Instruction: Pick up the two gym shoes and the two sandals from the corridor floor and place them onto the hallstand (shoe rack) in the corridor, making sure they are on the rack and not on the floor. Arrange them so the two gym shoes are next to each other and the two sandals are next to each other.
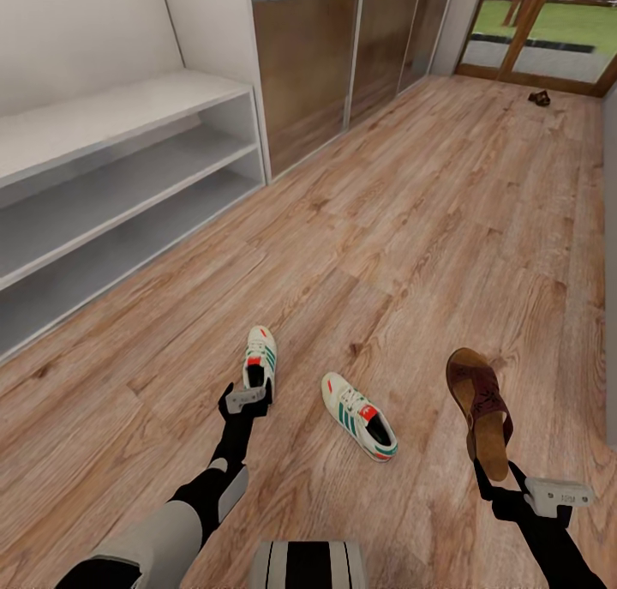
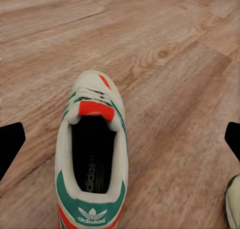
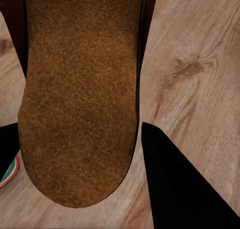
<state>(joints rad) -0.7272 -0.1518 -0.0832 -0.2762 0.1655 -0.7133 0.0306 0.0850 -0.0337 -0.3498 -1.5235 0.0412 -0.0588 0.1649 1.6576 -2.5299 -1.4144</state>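
Nearest on the wood floor [image 1: 411, 229]: left gripper [image 1: 246, 398] spread apart around the heel of a sneaker [image 1: 259, 355], heel logo readable from the left wrist | right gripper [image 1: 490, 477] clamped on a sandal [image 1: 480, 405] heel, cork footbed close up at the right wrist | second sneaker [image 1: 360, 416] between | shoe rack [image 1: 128, 186] left | far: second sandal [image 1: 539, 98] near the door.

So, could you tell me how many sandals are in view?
2: one sandal held in the right gripper, and a small dark thing, probably the other sandal, by the far glass door.
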